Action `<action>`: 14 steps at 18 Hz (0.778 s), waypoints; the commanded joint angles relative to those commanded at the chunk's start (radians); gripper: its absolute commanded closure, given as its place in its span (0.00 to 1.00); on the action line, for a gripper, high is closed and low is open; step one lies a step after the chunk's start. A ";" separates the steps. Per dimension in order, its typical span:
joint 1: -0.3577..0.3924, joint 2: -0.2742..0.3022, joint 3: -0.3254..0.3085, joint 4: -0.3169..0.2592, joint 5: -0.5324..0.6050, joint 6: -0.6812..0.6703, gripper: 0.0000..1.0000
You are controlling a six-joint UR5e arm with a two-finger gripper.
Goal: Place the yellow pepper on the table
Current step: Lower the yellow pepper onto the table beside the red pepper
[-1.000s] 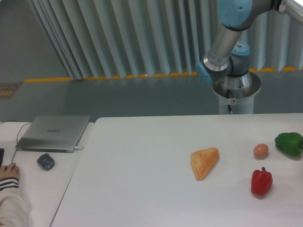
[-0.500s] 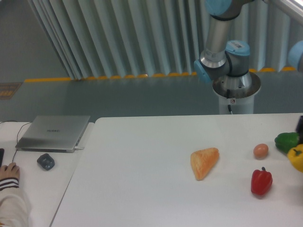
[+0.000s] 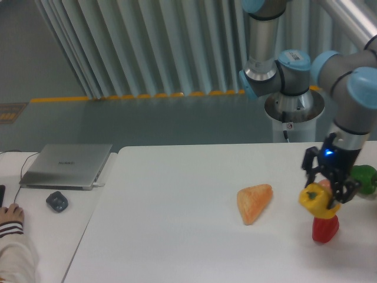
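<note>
The gripper (image 3: 324,190) is clamped on the yellow pepper (image 3: 314,198), fingers closed around it from above, and the pepper hangs over the right part of the table (image 3: 177,224), not yet set down.

Here's the worry: the pepper sits right above the red pepper (image 3: 325,227), overlapping it in this view. Lower straight from here and the yellow one would likely land on the red, roll off its glossy shoulder, or knock it away. A small egg-like piece looks to be tucked just behind the gripper, mostly hidden, and the green pepper (image 3: 364,178) lies just beside on the far right, so a sideways drift that way could bump it too.

The table's right edge is out of frame; how much room lies past the green pepper cannot be told. The open room is to the left: bare white top between the red pepper and the bread wedge (image 3: 254,202), and a wide stretch beyond the wedge toward the laptop (image 3: 66,165) desk. Shifting left before lowering looks safest.
</note>
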State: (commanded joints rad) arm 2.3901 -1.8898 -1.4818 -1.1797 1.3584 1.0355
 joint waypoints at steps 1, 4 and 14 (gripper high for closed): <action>-0.027 -0.005 -0.003 0.003 0.089 0.005 0.57; -0.091 -0.038 0.000 0.003 0.258 -0.003 0.57; -0.170 -0.046 -0.049 0.064 0.286 -0.100 0.54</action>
State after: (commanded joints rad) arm 2.2198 -1.9359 -1.5309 -1.1152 1.6444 0.9358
